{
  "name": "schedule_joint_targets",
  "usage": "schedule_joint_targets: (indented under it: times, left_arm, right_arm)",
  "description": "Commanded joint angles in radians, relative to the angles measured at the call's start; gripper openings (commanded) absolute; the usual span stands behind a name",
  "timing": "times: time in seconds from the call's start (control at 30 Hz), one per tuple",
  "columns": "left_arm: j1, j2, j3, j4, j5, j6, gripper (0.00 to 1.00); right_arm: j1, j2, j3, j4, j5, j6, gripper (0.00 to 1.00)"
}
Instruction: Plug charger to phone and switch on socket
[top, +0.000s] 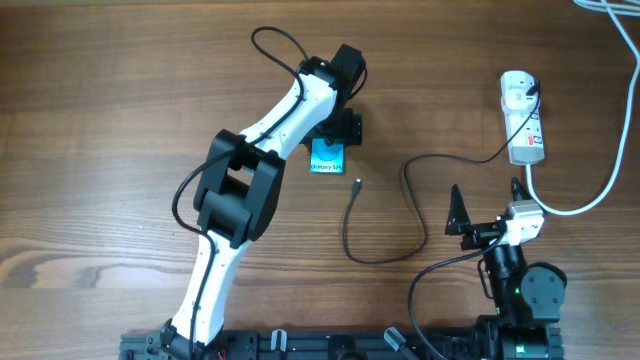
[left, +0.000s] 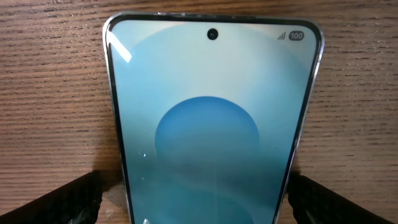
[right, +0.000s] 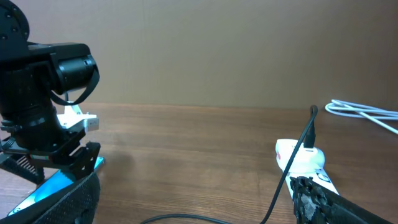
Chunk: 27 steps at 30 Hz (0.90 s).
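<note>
The phone (top: 327, 160) lies flat on the wooden table, its teal screen with a round shape facing up. It fills the left wrist view (left: 211, 112). My left gripper (top: 335, 130) is open right over it, one finger on each side of the phone's edges (left: 196, 190), with a small gap on the left. The charger is a thin black cable (top: 420, 215) running from the socket (top: 523, 118) in a loop to its plug tip (top: 358, 184), which lies free just right of the phone. My right gripper (top: 488, 205) is open and empty near the socket (right: 301, 158).
A thicker white cord (top: 600, 190) runs from the socket along the right edge, and shows in the right wrist view (right: 367, 112). The left arm (top: 250, 170) crosses the table's middle left. The black cable (right: 292, 177) passes just before my right gripper (right: 199, 196).
</note>
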Motion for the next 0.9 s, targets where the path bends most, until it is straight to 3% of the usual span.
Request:
schedule_joint_targets:
  times: [0.0,0.27,0.4,0.87]
  left_arm:
    - [0.001,0.038,-0.071,0.04,0.006,0.004,1.0]
    - [0.001,0.038,-0.071,0.05,0.04,0.005,1.0]
    - [0.001,0.038,-0.071,0.049,0.04,0.005,0.84]
    - [0.002,0.02,-0.07,0.016,0.04,-0.018,0.8]
  right_arm:
    - [0.006,-0.006,-0.001,0.005,0.006,-0.006,1.0]
    - [0.006,-0.006,-0.001,0.005,0.006,-0.006,1.0]
    - [0.006,-0.006,-0.001,0.005,0.006,-0.006,1.0]
    - [0.006,-0.006,-0.001,0.005,0.006,-0.006,1.0]
